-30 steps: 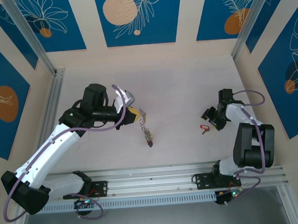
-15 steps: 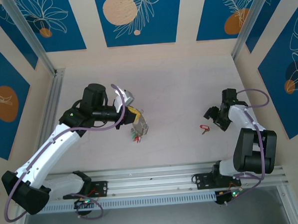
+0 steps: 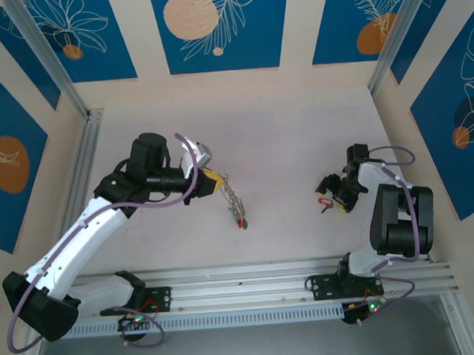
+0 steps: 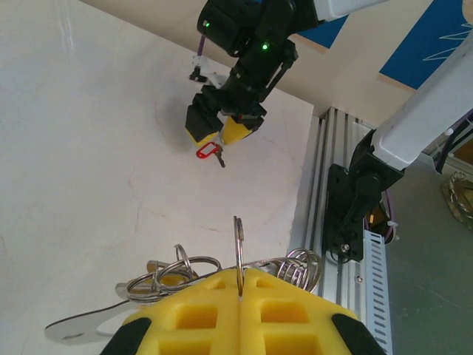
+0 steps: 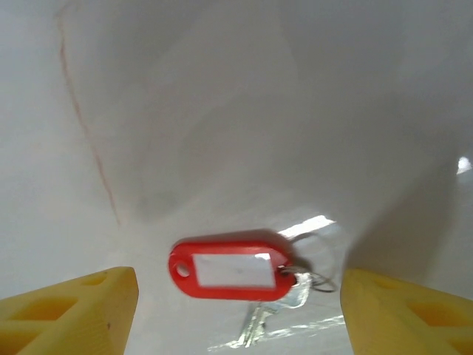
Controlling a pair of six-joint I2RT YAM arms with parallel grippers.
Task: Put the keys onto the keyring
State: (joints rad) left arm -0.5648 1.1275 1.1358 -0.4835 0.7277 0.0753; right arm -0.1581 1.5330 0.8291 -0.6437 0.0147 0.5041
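My left gripper (image 3: 218, 181) is shut on the keyring (image 3: 231, 194), held off the table left of centre. A key with a red head (image 3: 241, 222) dangles from it. In the left wrist view the thin grey keyring (image 4: 239, 244) stands edge-on, pinched between the yellow fingers (image 4: 199, 318), with small rings (image 4: 177, 268) and a wire coil (image 4: 301, 266) beside it. A red-tagged key (image 3: 326, 204) lies on the table at the right. My right gripper (image 3: 331, 192) hovers open over it; the red tag (image 5: 229, 268) and silvery key (image 5: 260, 319) lie between its fingers (image 5: 74, 305), untouched.
Aluminium rails (image 3: 250, 284) run along the near table edge, and another rail (image 3: 84, 166) lines the left side. Blue-patterned walls close in the back and both sides. The right arm's base (image 4: 355, 200) stands by the rail.
The bunch on the keyring swung up toward the left gripper and has dropped back down. The right gripper drew back to the right, then returned over the red-tagged key, jaws wider.
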